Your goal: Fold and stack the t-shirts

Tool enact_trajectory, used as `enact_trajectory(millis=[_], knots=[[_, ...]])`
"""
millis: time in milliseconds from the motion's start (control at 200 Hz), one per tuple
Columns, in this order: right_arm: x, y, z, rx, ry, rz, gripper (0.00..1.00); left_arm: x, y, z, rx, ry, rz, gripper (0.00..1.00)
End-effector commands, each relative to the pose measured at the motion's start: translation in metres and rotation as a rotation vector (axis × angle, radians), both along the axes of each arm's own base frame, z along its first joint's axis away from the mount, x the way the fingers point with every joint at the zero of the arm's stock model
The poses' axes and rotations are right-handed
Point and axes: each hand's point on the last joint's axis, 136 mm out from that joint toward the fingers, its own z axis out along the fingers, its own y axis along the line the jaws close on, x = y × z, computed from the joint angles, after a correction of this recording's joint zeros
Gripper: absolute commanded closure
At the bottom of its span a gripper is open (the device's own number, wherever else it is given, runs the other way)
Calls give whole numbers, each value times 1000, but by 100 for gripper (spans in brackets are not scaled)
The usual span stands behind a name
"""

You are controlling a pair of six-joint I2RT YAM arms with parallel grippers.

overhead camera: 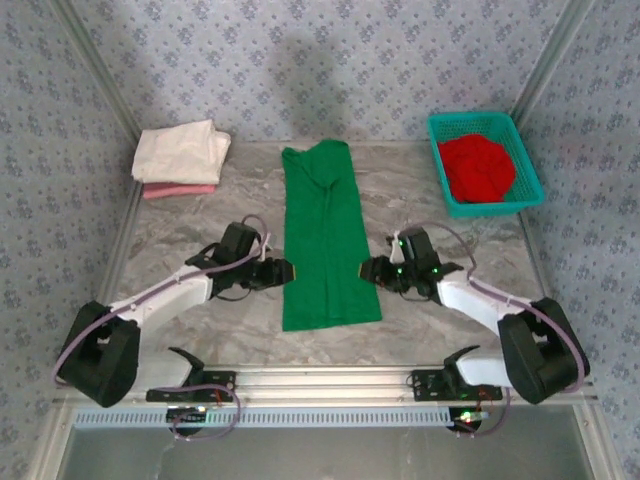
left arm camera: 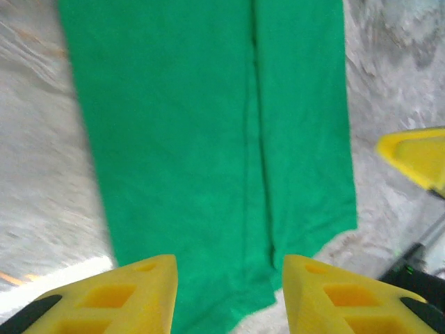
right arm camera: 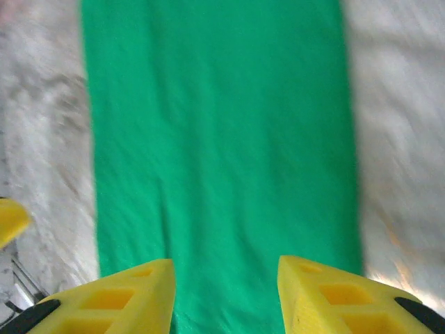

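Near edge of counter [overhead camera: 170, 230]: left claw [overhead camera: 287, 271] and right claw [overhead camera: 362, 269], fingers apart on both, empty, flanking green t-shirt [overhead camera: 325, 240] lying as a long strip at counter centre. Looks mid-fold; next likely calls for pinching the near hem corners and folding toward the far edge. Far left corner: cream-white t-shirt [overhead camera: 180, 150] stacked on pink t-shirt [overhead camera: 178, 190]. Far right corner: red t-shirt [overhead camera: 478, 167] in teal basket [overhead camera: 495, 207].
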Motion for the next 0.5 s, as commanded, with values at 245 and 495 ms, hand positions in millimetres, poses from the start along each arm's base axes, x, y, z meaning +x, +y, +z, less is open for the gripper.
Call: enact_trajectory(millis=[245,495], knots=[[-43,-25,-10,3,67,-12,52,-69,3,-30,119,205,-35,56],[-57,-28,-29,-13,137,28,49,-84,23,-42,149,242,35,53]])
